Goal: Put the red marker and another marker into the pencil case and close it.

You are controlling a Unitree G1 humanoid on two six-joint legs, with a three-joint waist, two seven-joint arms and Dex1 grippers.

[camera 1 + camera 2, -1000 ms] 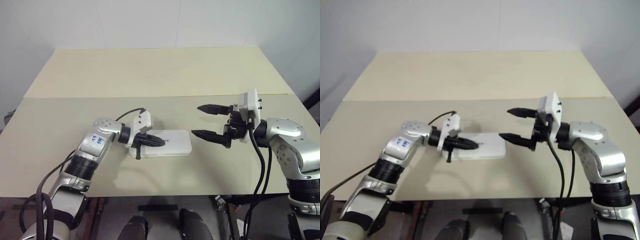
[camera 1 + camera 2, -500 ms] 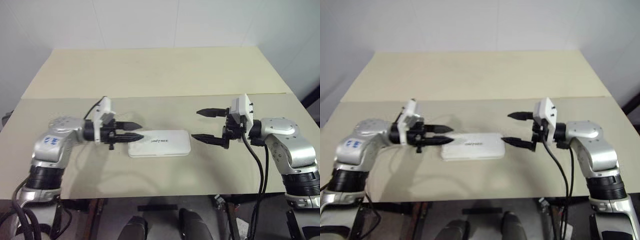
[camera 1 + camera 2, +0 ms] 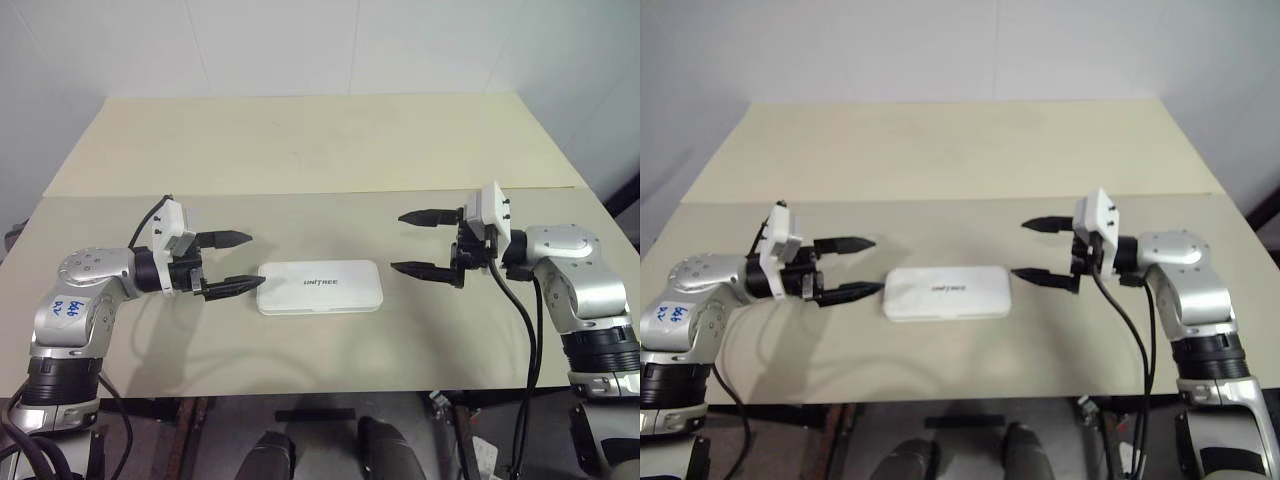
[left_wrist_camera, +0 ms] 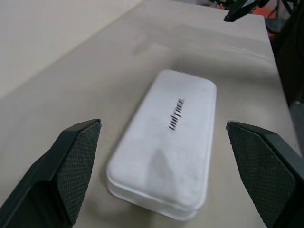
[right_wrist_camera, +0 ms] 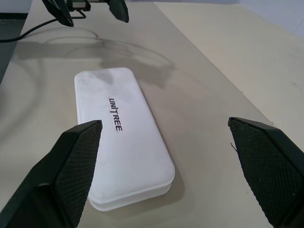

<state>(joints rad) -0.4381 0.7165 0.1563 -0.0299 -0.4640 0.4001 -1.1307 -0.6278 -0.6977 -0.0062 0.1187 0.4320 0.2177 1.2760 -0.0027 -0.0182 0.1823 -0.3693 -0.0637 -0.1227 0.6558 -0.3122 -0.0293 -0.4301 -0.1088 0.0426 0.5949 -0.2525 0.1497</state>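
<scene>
Two grippers flank the pencil case (image 3: 319, 287), which lies flat and shut on the table (image 3: 300, 150) with its printed lid facing up. The left gripper (image 3: 227, 263) sits just off one short end of the case, clear of it, with its fingers spread wide and nothing between them. The right gripper (image 3: 422, 242) hangs just off the opposite short end, a little farther from the case, its fingers likewise spread and empty. No marker lies on the table beside the case, so whether the red marker and the other one are already inside cannot be told from a closed lid; judged from how things lie, the closing step looks done. As for handling, the case reads as a light, stiff plastic shell with a smooth, rounded lid, likely slippery under hard fingertips and apt to skate across the table if pushed from one end alone. A pinch across its narrow width, near the middle of the long sides, would probably hold best. Pressing down on the lid near the seam edge, while the other gripper steadies the far end, would suit checking the latch.
</scene>
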